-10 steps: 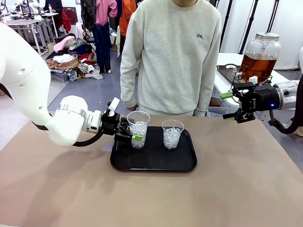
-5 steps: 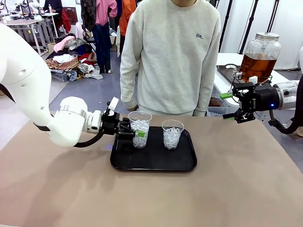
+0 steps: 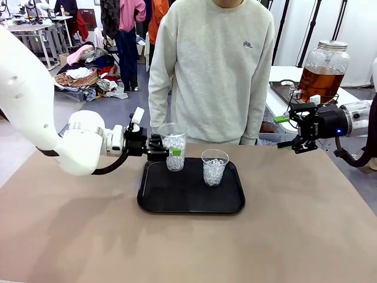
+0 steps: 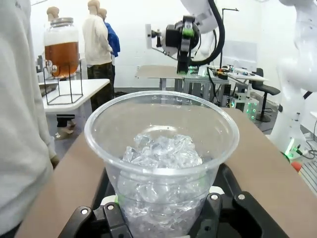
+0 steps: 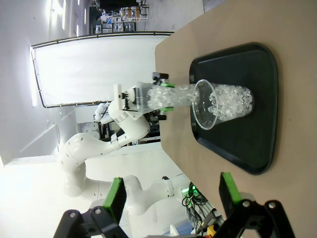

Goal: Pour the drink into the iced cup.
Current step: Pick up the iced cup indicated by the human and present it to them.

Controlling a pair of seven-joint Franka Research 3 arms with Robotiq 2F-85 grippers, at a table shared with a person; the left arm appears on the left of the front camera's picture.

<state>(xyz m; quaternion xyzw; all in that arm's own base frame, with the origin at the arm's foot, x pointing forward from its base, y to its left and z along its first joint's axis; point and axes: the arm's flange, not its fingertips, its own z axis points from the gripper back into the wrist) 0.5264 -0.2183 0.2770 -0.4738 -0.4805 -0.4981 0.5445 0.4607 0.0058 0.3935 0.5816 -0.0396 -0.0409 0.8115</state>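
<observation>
Behind the tan table (image 3: 294,236) a person (image 3: 212,71) in a grey sweatshirt is seen standing at 12 o'clock. A black tray (image 3: 188,199) is laid near the table's middle.

Toward the tray's 10 o'clock corner a clear cup (image 3: 172,140) is held upright by the left tool (image 3: 172,152). The tool's fingers are closed on the cup's lower half from both sides, with the green pads pressed to its wall. The cup's base is seen over the tray's 10 o'clock part; whether it is touching the tray cannot be told. Ice (image 4: 163,151) is piled up most of the cup's height, as shown in the left wrist view.

A second cup (image 3: 214,167), also loaded with ice, is stood upright on the tray at about 1 o'clock from the tray's centre. It is placed near the held cup but apart from it.

The right tool (image 3: 283,132) is held over the table's 2 o'clock edge, well apart from the tray, and is pointed toward 9 o'clock. Its fingers are spread wide and nothing is gripped between them.

The drink (image 3: 320,82), an amber liquid, is kept in a lidded glass jar (image 3: 323,59) and fills the jar's lower part. The jar is carried on a wire stand (image 4: 62,84), which is set on a white side table (image 4: 79,90) beyond the right tool at 2 o'clock.
</observation>
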